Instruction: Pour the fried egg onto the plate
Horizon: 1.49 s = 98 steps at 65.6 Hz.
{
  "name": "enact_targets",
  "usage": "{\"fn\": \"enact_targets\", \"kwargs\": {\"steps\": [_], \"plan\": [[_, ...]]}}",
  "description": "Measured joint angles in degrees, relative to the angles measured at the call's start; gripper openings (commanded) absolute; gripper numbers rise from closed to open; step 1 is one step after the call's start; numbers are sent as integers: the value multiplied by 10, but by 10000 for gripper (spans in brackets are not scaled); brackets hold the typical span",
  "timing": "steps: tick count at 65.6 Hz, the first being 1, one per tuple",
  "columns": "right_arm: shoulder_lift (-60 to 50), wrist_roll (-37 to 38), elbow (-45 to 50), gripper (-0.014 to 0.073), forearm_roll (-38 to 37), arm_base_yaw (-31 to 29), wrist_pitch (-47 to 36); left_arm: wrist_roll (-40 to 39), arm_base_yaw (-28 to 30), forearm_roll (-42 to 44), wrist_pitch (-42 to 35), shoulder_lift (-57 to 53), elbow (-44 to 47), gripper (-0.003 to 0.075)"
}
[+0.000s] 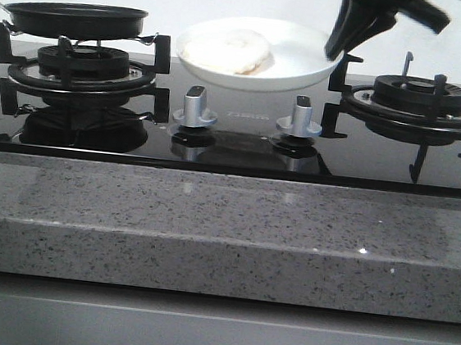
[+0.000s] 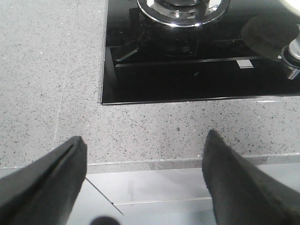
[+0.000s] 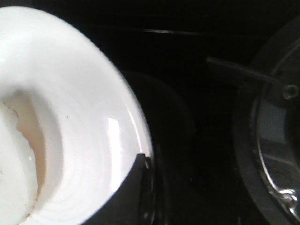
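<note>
The fried egg (image 1: 227,50) lies on the plate (image 1: 297,52) at the table's far edge, soft and slippery. My right pincer (image 1: 344,38) pinches the glossy rim; my left pincer (image 2: 145,154) gapes, holding nothing.

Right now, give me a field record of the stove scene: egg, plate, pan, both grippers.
egg: flat pale cream-white fried egg lying on the plate, left of its centre
plate: round glossy white plate between the two burners, behind the knobs
pan: black frying pan on the left burner grate, no egg visible in it
left gripper: black left gripper open, holding nothing, over the grey speckled stone countertop
right gripper: black right gripper at the plate's right rim; shut, pinching it
</note>
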Motion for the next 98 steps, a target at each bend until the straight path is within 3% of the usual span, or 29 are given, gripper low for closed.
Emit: {"fn": "enact_targets", "kwargs": {"steps": [22, 28, 39, 43, 59, 78, 89, 98], "plan": [[54, 13, -13, -52, 21, 0, 1, 0, 0, 0, 0, 0, 0, 512], [60, 15, -14, 20, 22, 0, 1, 0, 0, 0, 0, 0, 0, 512], [60, 15, -15, 227, 27, 0, 0, 0, 0, 0, 0, 0, 0, 512], [60, 15, -15, 249, 28, 0, -1, 0, 0, 0, 0, 0, 0, 512], [36, 16, -27, 248, 29, 0, -1, 0, 0, 0, 0, 0, 0, 512], [-91, -13, -21, 248, 30, 0, 13, 0, 0, 0, 0, 0, 0, 512], [-190, -51, 58, 248, 30, 0, 11, 0, 0, 0, 0, 0, 0, 512], [-288, -80, 175, 248, 30, 0, -3, 0, 0, 0, 0, 0, 0, 512]]}}
